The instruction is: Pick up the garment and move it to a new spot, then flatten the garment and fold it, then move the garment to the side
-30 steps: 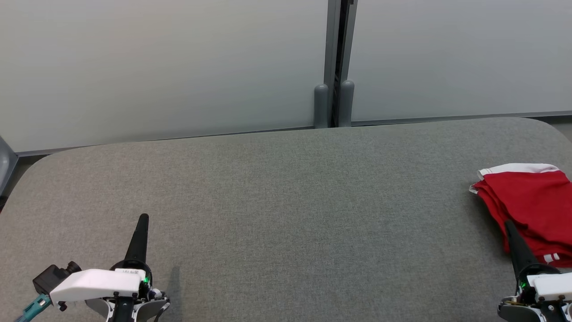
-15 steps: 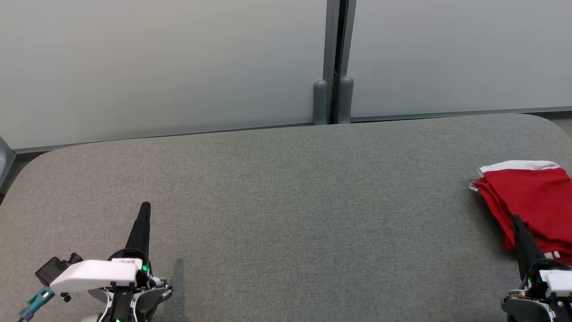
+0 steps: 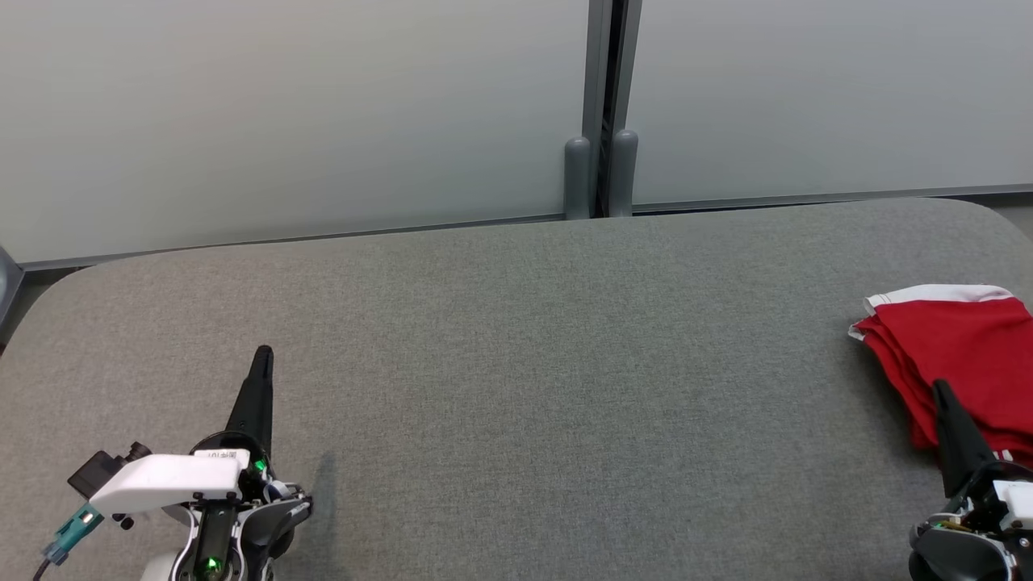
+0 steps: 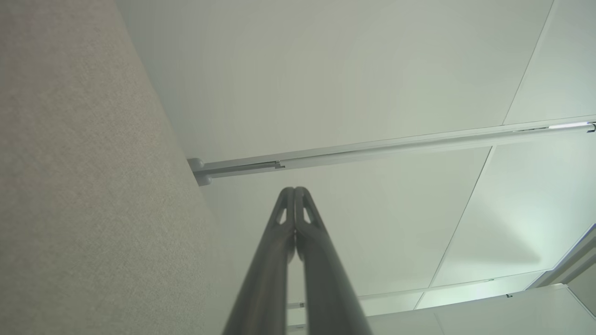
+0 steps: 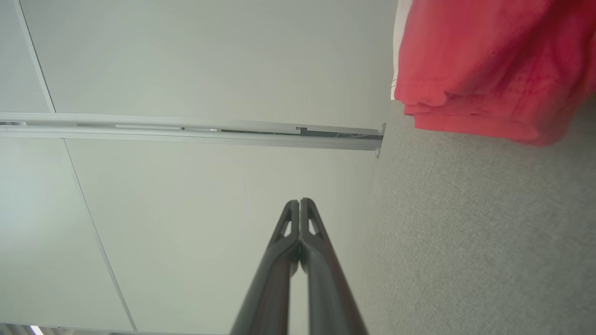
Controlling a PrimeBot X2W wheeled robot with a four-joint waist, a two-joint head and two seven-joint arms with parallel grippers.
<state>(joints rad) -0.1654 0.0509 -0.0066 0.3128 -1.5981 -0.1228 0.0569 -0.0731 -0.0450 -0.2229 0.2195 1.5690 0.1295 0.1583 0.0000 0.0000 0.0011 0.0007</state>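
The garment [image 3: 960, 355] is red with a white band along its far edge. It lies folded in layers at the right edge of the grey table [image 3: 516, 363]; the right wrist view has it at the top right [image 5: 489, 60]. My right gripper [image 3: 941, 389] is shut and empty, its tip in front of the garment's near left part, above the cloth. My left gripper [image 3: 263, 355] is shut and empty over the table's near left. Both wrist views show the fingers pressed together [image 4: 294, 191] [image 5: 299, 203], pointing at the pale wall.
Pale frosted wall panels [image 3: 282, 121] stand behind the table, with a dark vertical post [image 3: 601, 113] between them. The table's far corners are rounded. Bare grey cloth spans the middle and left of the table.
The camera has tilted, so the whole picture has slid. Both grippers stay shut and the garment lies where it was.
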